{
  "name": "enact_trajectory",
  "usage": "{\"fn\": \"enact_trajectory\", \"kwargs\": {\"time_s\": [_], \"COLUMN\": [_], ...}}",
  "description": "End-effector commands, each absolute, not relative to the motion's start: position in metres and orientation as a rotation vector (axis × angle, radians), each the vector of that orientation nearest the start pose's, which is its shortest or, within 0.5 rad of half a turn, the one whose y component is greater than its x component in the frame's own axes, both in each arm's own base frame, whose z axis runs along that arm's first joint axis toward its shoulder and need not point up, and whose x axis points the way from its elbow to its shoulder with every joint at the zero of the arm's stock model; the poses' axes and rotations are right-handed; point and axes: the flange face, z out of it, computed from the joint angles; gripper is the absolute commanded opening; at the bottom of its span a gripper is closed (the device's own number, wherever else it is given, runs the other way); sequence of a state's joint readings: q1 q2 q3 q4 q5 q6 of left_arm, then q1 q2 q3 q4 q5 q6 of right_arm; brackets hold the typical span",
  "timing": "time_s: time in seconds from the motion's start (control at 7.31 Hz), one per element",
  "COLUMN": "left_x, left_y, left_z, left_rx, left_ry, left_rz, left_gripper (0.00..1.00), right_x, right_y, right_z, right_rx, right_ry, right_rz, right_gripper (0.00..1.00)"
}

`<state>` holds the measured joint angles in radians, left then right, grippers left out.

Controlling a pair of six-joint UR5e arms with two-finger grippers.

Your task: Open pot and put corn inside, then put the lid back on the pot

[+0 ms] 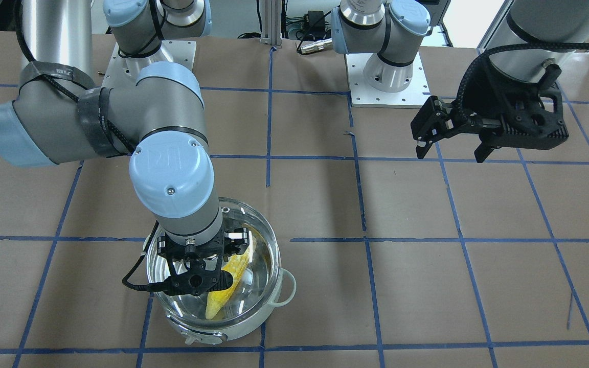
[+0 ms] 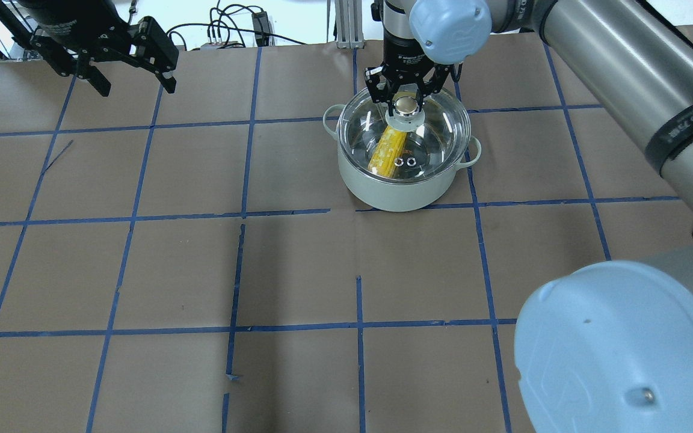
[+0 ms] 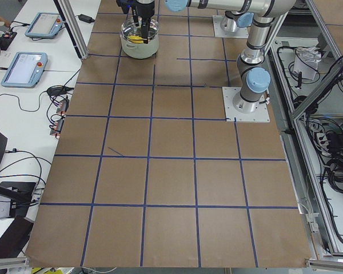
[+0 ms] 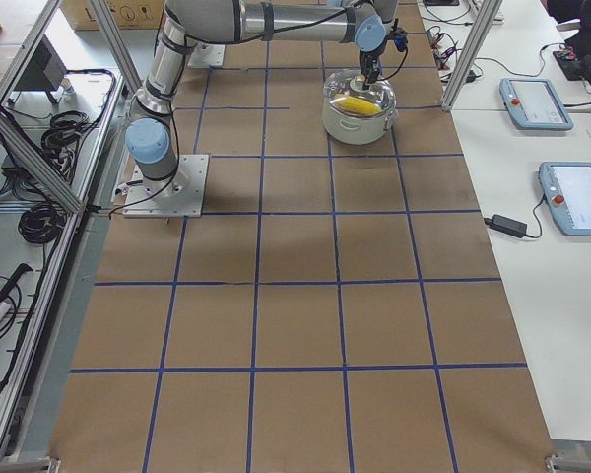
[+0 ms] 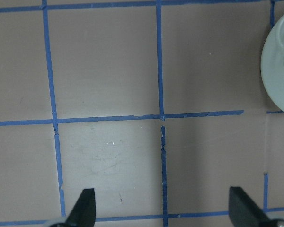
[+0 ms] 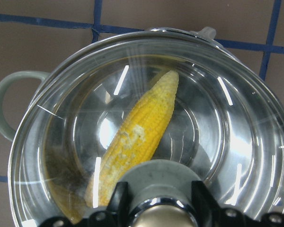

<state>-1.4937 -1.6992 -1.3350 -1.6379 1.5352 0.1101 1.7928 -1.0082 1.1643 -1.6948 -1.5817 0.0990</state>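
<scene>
The pale green pot (image 2: 403,192) stands on the brown table, also in the front view (image 1: 238,332). The yellow corn (image 2: 387,150) lies inside it, pointed end toward the front knob (image 1: 223,299), and shows through the glass in the right wrist view (image 6: 142,137). The clear glass lid (image 2: 437,138) covers the pot's mouth; I cannot tell whether it touches the rim. My right gripper (image 2: 405,107) is straight above it, shut on the lid's centre knob (image 6: 158,215). My left gripper (image 2: 138,89) hangs open and empty far off, above bare table (image 5: 162,193).
Blue tape lines divide the table into squares. The two arm base plates (image 1: 386,76) and cables sit at the robot's edge. My right arm's long links (image 2: 635,78) stretch over the table's right half. Operator pendants (image 4: 532,99) lie on the side table.
</scene>
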Motion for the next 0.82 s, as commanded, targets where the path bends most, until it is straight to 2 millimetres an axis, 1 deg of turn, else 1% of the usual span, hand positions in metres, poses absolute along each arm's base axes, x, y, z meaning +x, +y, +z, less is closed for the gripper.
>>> {"fn": "enact_trajectory", "kwargs": {"time_s": [0.0, 0.14, 0.27, 0.41, 0.55, 0.68], "left_x": [-0.092, -0.089, -0.076, -0.072, -0.072, -0.073], "left_y": [-0.560, -0.568, -0.568, -0.564, -0.560, -0.550], "left_z": [0.502, 0.494, 0.496, 0.501, 0.512, 0.512], "left_rx": [0.054, 0.047, 0.009, -0.003, -0.008, -0.007], "left_ry": [3.178, 3.164, 3.160, 3.163, 3.164, 3.168], "left_rz": [-0.006, -0.091, -0.089, -0.090, -0.107, -0.020], "left_gripper": [1.00, 1.00, 1.00, 1.00, 1.00, 1.00], "right_x": [0.289, 0.289, 0.290, 0.290, 0.290, 0.290], "right_y": [-0.663, -0.664, -0.666, -0.667, -0.668, -0.668], "right_z": [0.359, 0.357, 0.354, 0.354, 0.353, 0.353], "right_rx": [-0.203, -0.203, -0.206, -0.206, -0.206, -0.205], "right_ry": [3.147, 3.148, 3.148, 3.146, 3.146, 3.146], "right_rz": [0.039, 0.038, 0.038, 0.022, 0.022, 0.014], "right_gripper": [0.25, 0.25, 0.25, 0.25, 0.25, 0.25]}}
